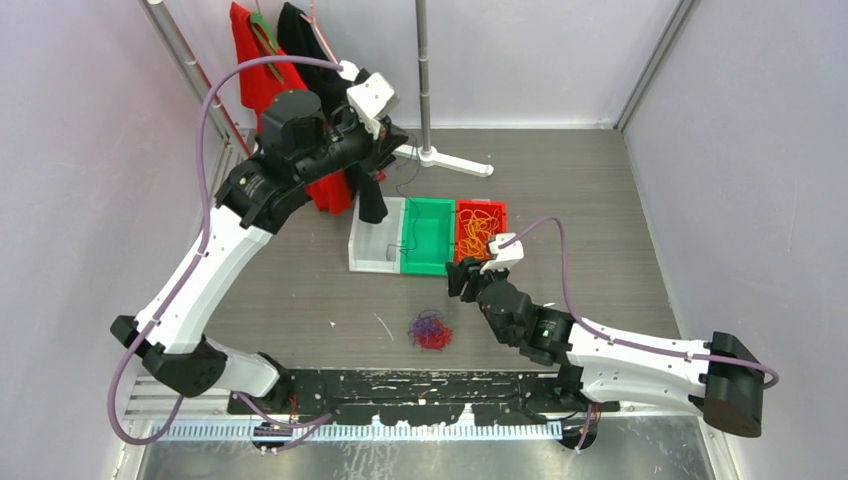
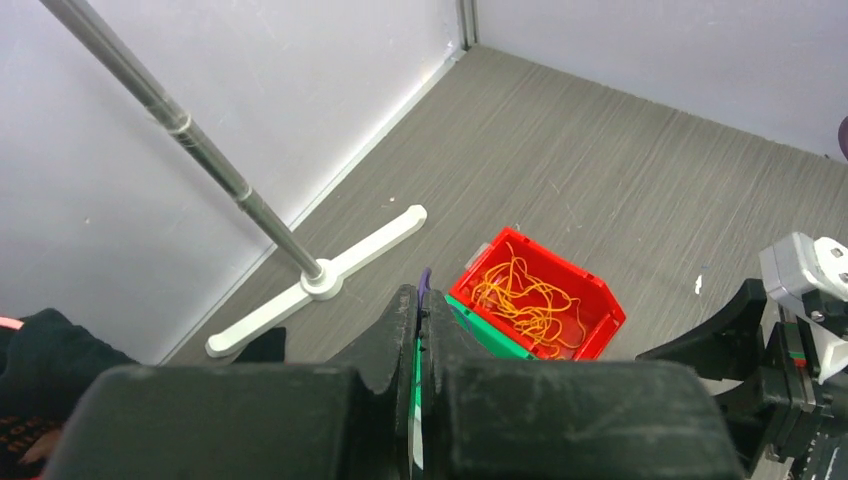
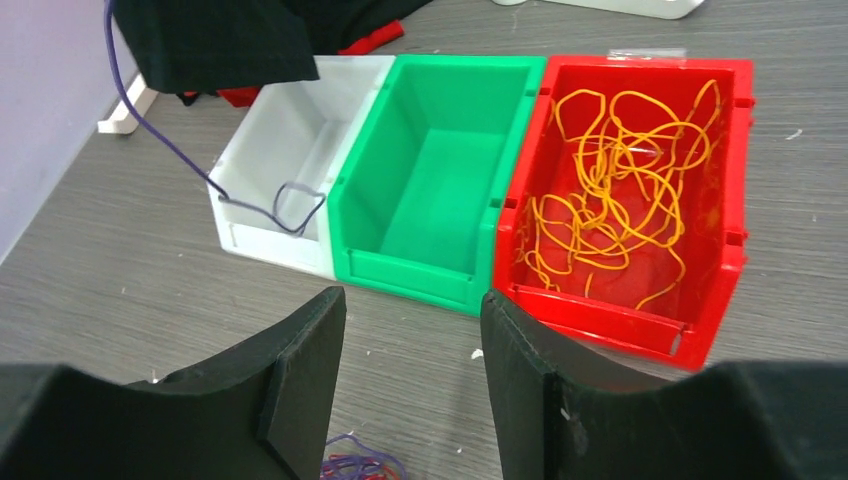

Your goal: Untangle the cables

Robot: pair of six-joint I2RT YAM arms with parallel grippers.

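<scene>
Left gripper (image 2: 422,300): raised over the bins and clenched. A purple cable (image 3: 175,150) is seen at its tip and appears to be pinched there, though the contact itself is poorly shown. That strand is draped down into the white bin (image 3: 270,130), with its lower end looped on the bin floor.

Right gripper (image 3: 410,330): released, nothing between the jaws, held low over the worktop (image 1: 600,200) just in front of the green bin (image 3: 440,170).

Orange cables (image 3: 610,190) are piled loose in the red bin (image 3: 735,250). A red-and-purple tangle (image 1: 430,330) is seen on the worktop, near the right gripper.

Handling: the cables are judged light, limp and a little springy, and apt to snag on one another. A single strand is best pinched at an outer loop or free end, not at the knotted middle.
</scene>
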